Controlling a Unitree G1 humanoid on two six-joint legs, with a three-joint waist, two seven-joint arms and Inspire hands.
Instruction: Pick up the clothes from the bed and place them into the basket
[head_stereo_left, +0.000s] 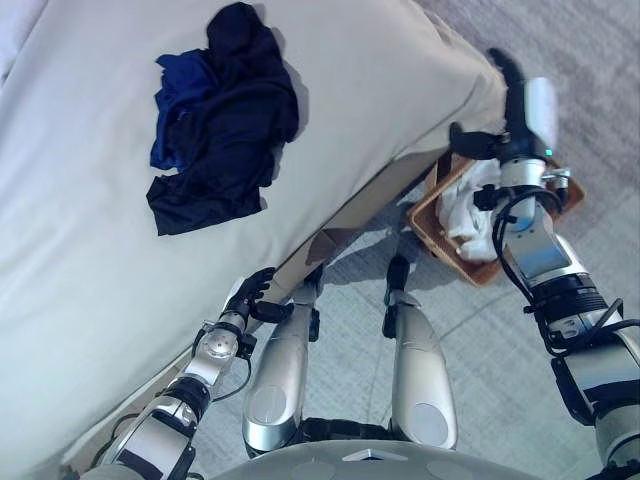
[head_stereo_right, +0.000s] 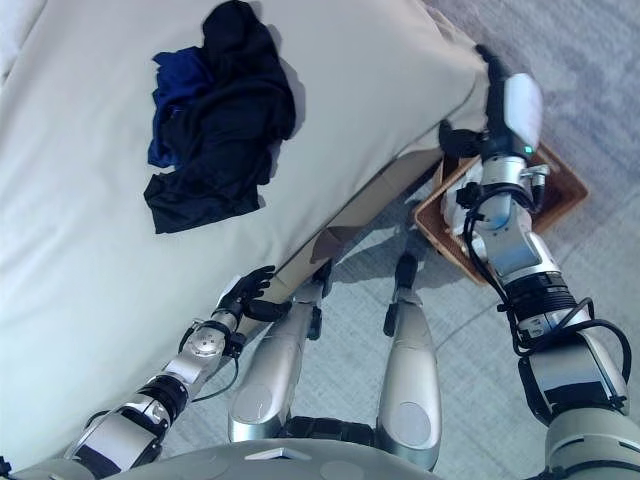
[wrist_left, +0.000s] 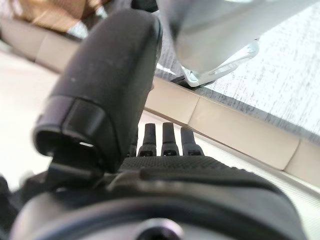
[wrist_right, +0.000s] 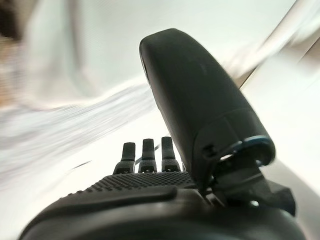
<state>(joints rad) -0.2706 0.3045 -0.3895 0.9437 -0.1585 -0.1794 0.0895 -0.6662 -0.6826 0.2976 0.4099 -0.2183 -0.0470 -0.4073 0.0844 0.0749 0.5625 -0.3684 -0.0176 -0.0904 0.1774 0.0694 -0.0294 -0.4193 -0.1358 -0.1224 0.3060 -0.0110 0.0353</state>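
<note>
Clothes, dark pile, lay on cream bed. Basket with white cloth stood on grey floor. Right hand above basket, fingers straight; left hand at bed edge, fingers relaxed.

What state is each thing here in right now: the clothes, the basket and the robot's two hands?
Dark clothes: crumpled in a heap on the bed, untouched.
Basket: on the floor beside the bed, white clothes inside.
Left hand: open, empty, at the bed's edge.
Right hand: open, empty, raised above the basket.
</note>
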